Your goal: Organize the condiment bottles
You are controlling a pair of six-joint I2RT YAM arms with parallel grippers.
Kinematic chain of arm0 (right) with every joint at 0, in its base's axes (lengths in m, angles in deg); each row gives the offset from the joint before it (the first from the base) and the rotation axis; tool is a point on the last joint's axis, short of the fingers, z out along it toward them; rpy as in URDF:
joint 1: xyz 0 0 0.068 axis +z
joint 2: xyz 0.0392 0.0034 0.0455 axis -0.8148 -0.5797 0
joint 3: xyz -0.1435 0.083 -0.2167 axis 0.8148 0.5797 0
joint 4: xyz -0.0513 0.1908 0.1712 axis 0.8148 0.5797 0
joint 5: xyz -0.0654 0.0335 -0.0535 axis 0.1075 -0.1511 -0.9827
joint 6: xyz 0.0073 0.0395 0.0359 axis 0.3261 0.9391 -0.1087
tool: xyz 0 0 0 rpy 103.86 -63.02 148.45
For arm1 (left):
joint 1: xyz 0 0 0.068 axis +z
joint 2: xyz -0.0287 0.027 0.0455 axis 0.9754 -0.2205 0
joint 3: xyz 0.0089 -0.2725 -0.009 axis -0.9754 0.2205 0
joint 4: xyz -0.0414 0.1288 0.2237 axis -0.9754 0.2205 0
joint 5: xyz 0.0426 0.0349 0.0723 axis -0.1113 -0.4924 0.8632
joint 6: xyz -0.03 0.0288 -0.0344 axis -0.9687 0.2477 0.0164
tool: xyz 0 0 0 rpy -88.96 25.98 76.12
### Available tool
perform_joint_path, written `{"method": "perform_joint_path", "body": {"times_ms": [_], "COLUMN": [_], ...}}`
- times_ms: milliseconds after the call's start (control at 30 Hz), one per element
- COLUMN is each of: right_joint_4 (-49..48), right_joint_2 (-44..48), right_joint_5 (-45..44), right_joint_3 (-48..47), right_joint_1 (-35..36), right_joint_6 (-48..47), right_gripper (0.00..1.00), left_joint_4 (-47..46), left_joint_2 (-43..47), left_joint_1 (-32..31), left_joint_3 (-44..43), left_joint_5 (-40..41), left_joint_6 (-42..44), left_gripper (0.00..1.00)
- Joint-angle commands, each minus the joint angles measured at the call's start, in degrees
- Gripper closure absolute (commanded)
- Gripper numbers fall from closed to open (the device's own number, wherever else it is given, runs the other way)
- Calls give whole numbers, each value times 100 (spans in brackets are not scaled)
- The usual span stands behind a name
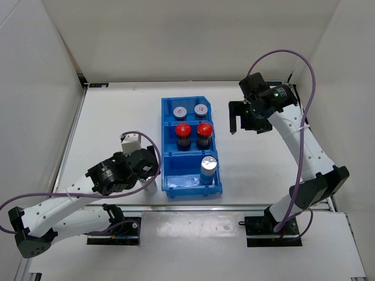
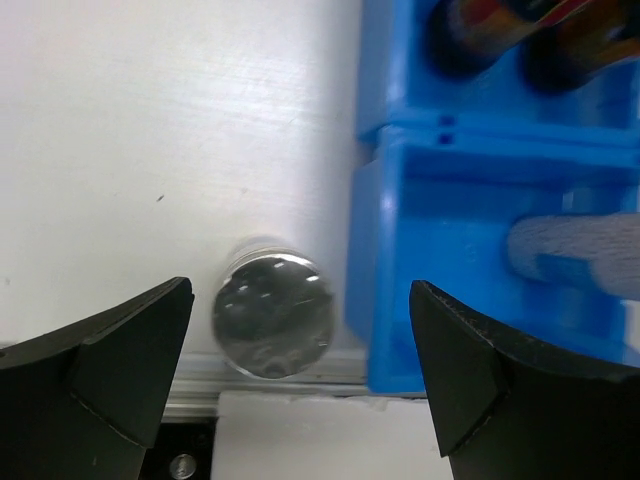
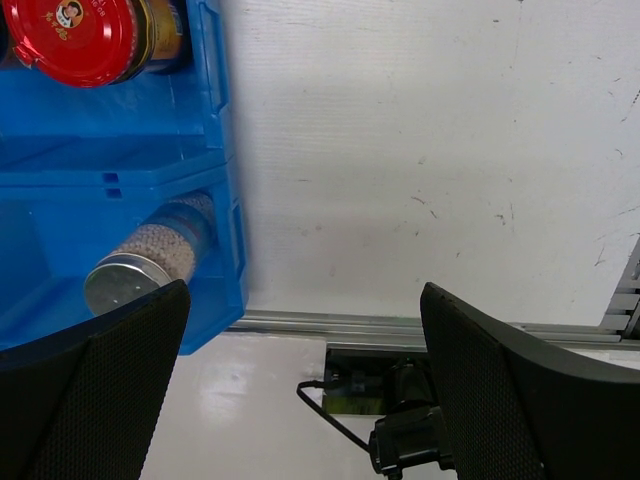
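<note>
Bottle [image 2: 273, 315] looks hard, light and slippery; you should squeeze its round sides. Your left pincer [image 2: 300, 288] gapes open.

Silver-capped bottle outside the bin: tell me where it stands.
Left wrist view: the silver-capped bottle stands on the table just left of the blue bin's near compartment, framed between the open left pincer's fingers.

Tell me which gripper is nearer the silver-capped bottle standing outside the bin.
Left. The left gripper hangs open over that bottle, beside the blue bin's left wall. The right gripper, also open, is off beyond the bin's far right side.
</note>
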Motion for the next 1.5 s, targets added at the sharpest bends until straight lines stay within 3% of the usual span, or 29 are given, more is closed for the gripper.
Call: {"method": "perform_joint_path", "body": {"times_ms": [0,167,333,500,600,633,867,967,1100,1267,1467], "right_joint_4": [370,370,370,370,370,370,370,370,370,370,370], "right_joint_2": [-8,-8,-8,-60,-61,-61,-8,-8,-8,-8,-8], "right_joint_5": [52,114,175,237,289,289,289,289,289,175,228], "right_joint_3": [-1,52,52,52,52,52,174,175,175,175,175], "right_joint_1": [0,0,0,0,0,0,0,0,0,0,0], "right_joint_6": [-61,-61,-61,-61,-61,-61,-61,-61,-61,-61,-61], "right_gripper": [1,1,1,1,1,1,1,1,1,1,1], "left_joint_4": [269,67,-126,-311,-373,-373,504,332,-458,-1652,-2402], "left_joint_2": [172,365,418,418,295,173,-723,-1093,-1331,-1331,-1331], "left_joint_1": [22,22,22,22,74,74,74,74,-259,-330,-383], "left_joint_3": [511,1188,1391,1189,935,786,-1525,-2308,-2591,-1626,-528], "left_joint_5": [-60,-316,-377,-245,-193,-193,553,345,-341,-1316,-1432], "left_joint_6": [-483,-642,-486,-265,-1,164,912,1831,2371,2583,2215], "left_gripper": [0,3,20,20,44,57,89,89,89,89,87]}}
